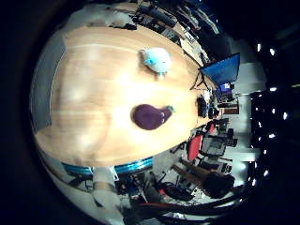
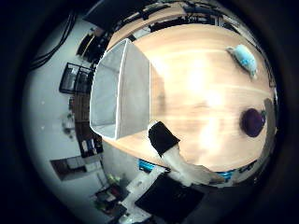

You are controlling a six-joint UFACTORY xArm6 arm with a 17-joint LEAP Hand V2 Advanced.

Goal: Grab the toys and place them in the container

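A light blue and white plush toy (image 1: 155, 60) lies on the wooden table (image 1: 94, 94). A purple eggplant toy (image 1: 150, 115) lies on the same table, nearer its edge. The right thumb side palm view shows a clear, grey-walled container (image 2: 121, 89) standing on the table, away from the blue toy (image 2: 245, 58) and the purple toy (image 2: 252, 121). My hand (image 2: 173, 149) is high above the table, away from both toys and the container. One black-tipped white part of it reaches into the view and looks relaxed.
Past the table's edge there are a monitor (image 1: 222, 70), red and black chairs (image 1: 202, 145) and clutter on the floor. A blue strip (image 1: 131, 167) runs along the table's near edge. Shelving (image 2: 79, 79) stands beyond the container.
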